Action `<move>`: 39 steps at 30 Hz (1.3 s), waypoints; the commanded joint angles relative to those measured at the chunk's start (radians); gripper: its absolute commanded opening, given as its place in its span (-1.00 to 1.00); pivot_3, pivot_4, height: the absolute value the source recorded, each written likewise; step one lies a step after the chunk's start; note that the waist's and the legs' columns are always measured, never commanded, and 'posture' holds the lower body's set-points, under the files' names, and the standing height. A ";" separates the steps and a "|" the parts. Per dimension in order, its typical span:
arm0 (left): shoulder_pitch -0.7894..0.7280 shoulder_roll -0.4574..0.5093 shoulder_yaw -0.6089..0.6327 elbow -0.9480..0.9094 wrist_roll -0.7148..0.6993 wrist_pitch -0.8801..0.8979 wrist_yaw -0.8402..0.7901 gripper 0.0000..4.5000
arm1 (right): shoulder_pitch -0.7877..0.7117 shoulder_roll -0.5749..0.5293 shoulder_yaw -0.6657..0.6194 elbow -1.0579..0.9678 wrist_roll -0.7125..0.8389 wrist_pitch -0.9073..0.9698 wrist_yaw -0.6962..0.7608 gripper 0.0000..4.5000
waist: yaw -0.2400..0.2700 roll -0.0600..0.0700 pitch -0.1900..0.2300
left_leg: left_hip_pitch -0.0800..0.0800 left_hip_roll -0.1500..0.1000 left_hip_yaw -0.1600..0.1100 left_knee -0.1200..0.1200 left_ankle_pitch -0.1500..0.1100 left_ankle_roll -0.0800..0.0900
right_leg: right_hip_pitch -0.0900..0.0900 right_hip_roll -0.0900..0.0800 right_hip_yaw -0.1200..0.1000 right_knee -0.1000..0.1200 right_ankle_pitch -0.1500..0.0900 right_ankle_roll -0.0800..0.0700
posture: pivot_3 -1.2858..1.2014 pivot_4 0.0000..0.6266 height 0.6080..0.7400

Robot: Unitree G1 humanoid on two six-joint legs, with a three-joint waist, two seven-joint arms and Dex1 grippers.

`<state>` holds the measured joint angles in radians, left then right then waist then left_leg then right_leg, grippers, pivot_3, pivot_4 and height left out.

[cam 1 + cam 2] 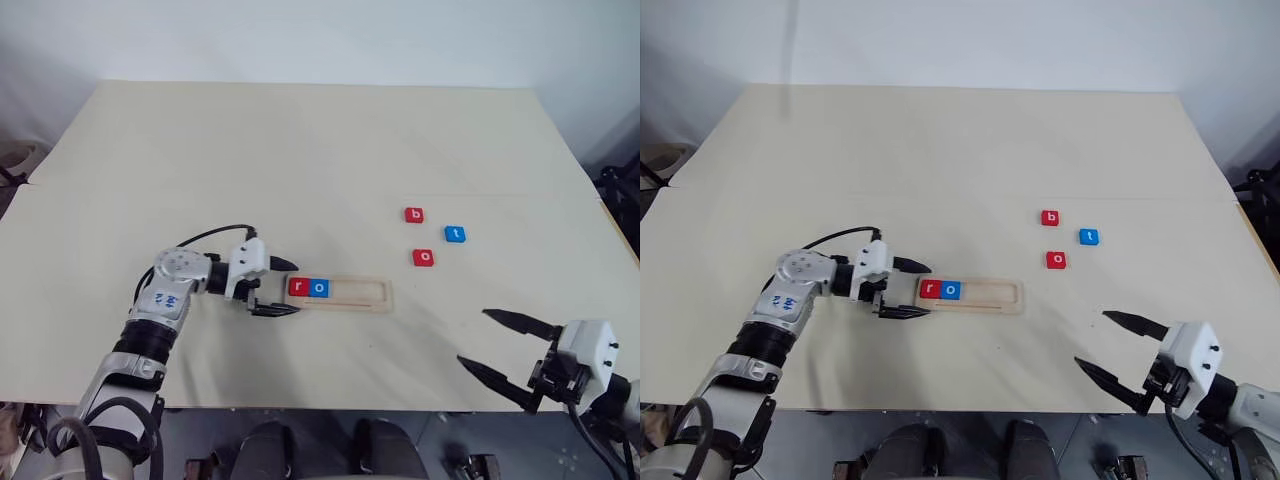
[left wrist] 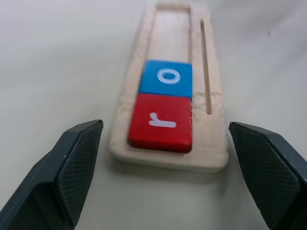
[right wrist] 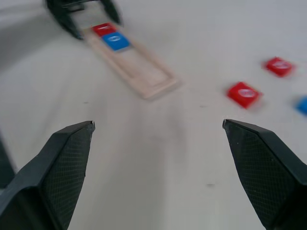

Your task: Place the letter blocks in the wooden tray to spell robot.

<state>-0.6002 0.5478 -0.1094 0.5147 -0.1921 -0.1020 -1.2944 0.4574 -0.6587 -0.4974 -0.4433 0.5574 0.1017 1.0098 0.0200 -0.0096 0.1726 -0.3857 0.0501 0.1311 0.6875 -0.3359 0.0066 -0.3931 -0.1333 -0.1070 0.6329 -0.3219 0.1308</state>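
The left hand [image 1: 272, 290] lies low over the worktop [image 1: 300, 150] with its two black fingers spread wide and nothing between them. It points along the wooden tray [image 1: 355, 293], and its fingertips [image 1: 288, 264] bracket the tray's near left end, one on each side, without clearly touching it. In the left wrist view the ribbed black pads [image 2: 76, 163] stand apart from the tray's rounded end.

The tray is a long, narrow holder of pale wood with a raised rim, a shallow flat recess and a thin slot cut along one side. Two letter blocks sit touching at its left end: a red "r" [image 1: 298, 286] at the very end and a blue "o" [image 1: 319, 288] next to it. The rest of the recess is bare wood. The blocks are flat squares with softly rounded corners, a smooth matte face and white lowercase letters.

Beyond the tray's right end, well apart from it, three loose blocks lie flat on the worktop: a red "b" [image 1: 415, 215], a blue "t" [image 1: 455, 234] and a red "o" [image 1: 424, 257], near one another but not touching.

The right hand [image 1: 508, 351] hangs near the worktop's front right edge, fingers wide apart and empty, well clear of the tray and of the loose blocks. The worktop is a smooth, pale cream sheet.
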 commanded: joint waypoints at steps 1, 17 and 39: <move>0.054 0.045 0.089 -0.039 -0.092 -0.034 -0.062 0.99 | 0.018 0.027 -0.051 0.041 -0.001 -0.041 -0.016 1.00 | -0.002 0.000 0.000 | 0.000 0.000 0.000 0.000 0.000 0.000 | 0.000 0.000 0.000 0.000 0.000 0.000 | 0.03 -0.52 1.00; 0.330 0.091 0.261 -0.317 -0.217 0.014 0.059 0.99 | -0.047 0.146 -0.039 0.170 -0.027 -0.092 -0.174 1.00 | 0.001 0.001 0.000 | 0.001 0.000 -0.009 0.000 0.000 0.000 | 0.000 -0.001 0.001 0.002 0.000 0.000 | 0.03 -0.52 1.00; 0.385 0.063 0.250 -0.492 -0.253 0.086 0.159 0.99 | -0.548 0.011 0.168 0.043 0.016 0.644 -0.589 1.00 | -0.006 0.002 -0.001 | 0.000 0.000 -0.009 0.000 0.000 0.000 | -0.001 -0.001 0.001 0.003 0.000 -0.001 | 0.03 -0.52 1.00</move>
<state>-0.2150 0.6163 0.1388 0.0710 -0.4321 -0.0185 -1.1489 -0.0642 -0.6267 -0.3358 -0.3838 0.5612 0.6957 0.4461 0.0142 -0.0077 0.1721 -0.3859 0.0496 0.1224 0.6876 -0.3360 0.0068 -0.3941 -0.1349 -0.1058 0.6355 -0.3223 0.1301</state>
